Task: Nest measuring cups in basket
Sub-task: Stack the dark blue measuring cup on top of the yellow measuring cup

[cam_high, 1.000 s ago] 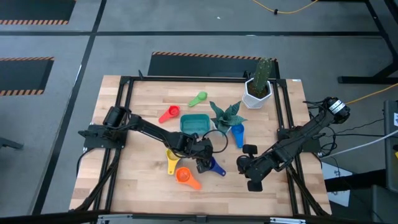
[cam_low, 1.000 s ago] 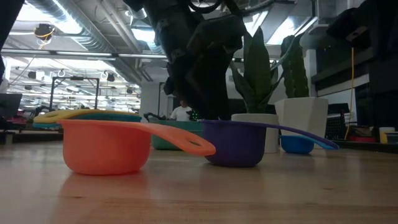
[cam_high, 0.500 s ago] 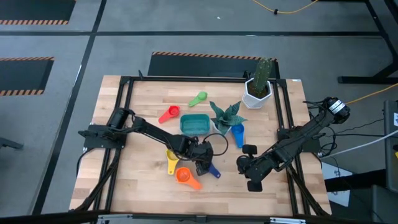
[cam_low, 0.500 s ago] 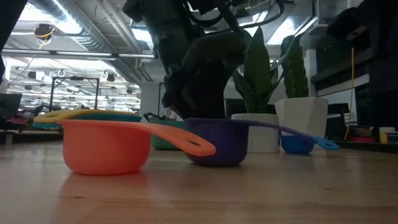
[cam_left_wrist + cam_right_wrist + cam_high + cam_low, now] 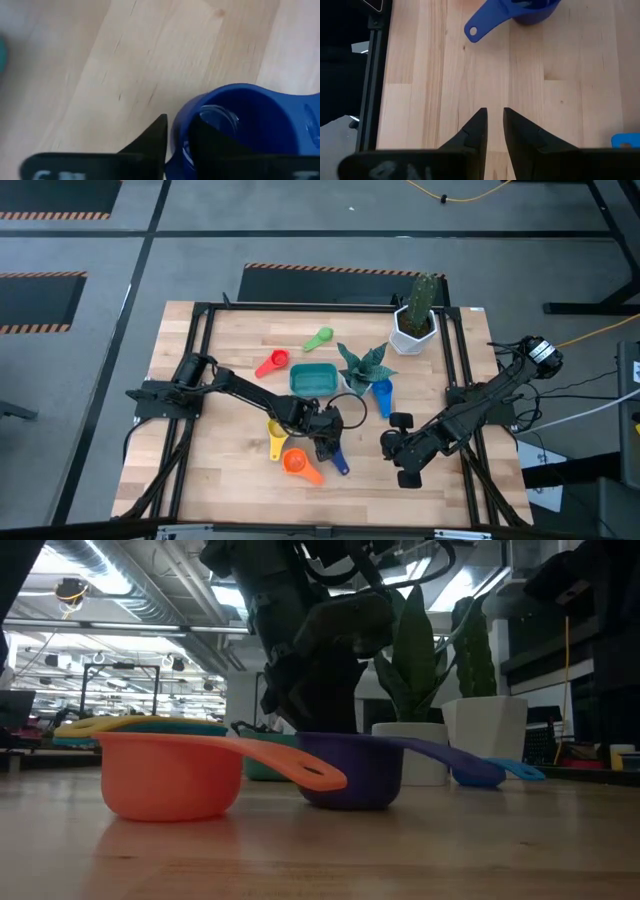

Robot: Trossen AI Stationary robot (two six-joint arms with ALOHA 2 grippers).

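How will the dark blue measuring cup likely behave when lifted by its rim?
The dark blue measuring cup looks like stiff, light plastic, so it should lift easily. Its long handle sticks out to one side, so it may tilt. The glossy wall might slip between the jaws.

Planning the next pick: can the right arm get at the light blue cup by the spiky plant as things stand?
Probably yes. The right gripper waits above open table just in front of the light blue cup, nothing between them. The spiky plant crowds the cup's far side, and the left gripper is busy at the dark blue cup.
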